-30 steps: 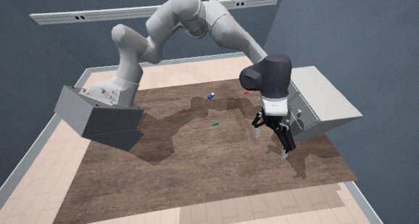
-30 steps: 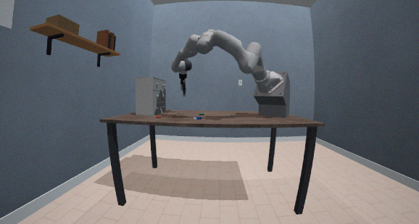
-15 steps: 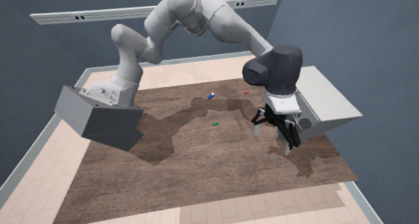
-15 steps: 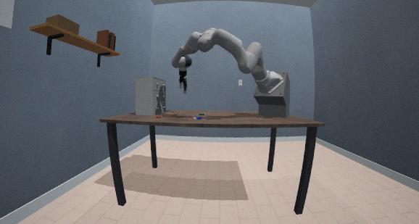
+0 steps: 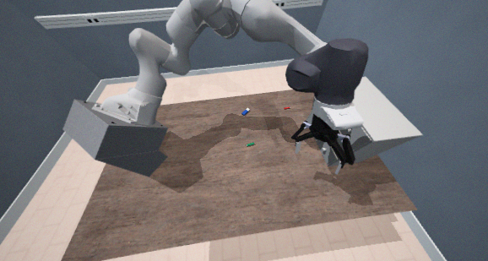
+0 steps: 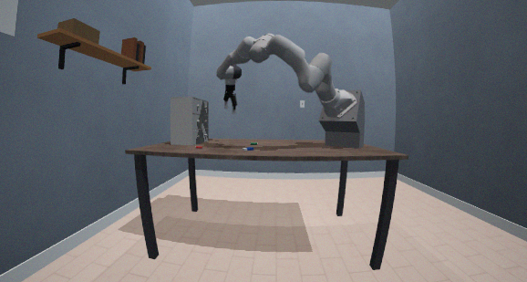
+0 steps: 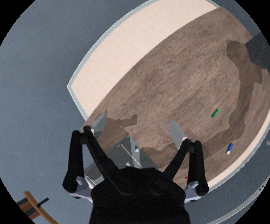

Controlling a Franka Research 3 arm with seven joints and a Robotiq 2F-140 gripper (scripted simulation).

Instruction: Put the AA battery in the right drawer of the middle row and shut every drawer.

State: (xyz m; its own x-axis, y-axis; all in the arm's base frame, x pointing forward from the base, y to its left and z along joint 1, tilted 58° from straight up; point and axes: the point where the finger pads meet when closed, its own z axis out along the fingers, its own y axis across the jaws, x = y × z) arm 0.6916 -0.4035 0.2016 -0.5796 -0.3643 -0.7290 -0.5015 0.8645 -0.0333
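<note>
Three small things lie on the wooden table: a green one (image 5: 251, 144), a blue and white one (image 5: 246, 111) and a red one (image 5: 287, 108). They are too small for me to tell which is the AA battery. The grey chest (image 5: 382, 121) stands at the table's right end, and the wrist hides its drawer fronts. In the exterior view the chest (image 6: 188, 121) is upright and no drawer sticks out. My gripper (image 5: 318, 156) (image 6: 230, 104) is open and empty, raised high above the table in front of the chest. In the wrist view the fingers are spread, with the green thing (image 7: 215, 113) far below.
The robot's grey base block (image 5: 118, 133) stands at the table's left end. The table edge runs close behind the chest. A wall shelf with boxes (image 6: 93, 48) hangs well away from the table.
</note>
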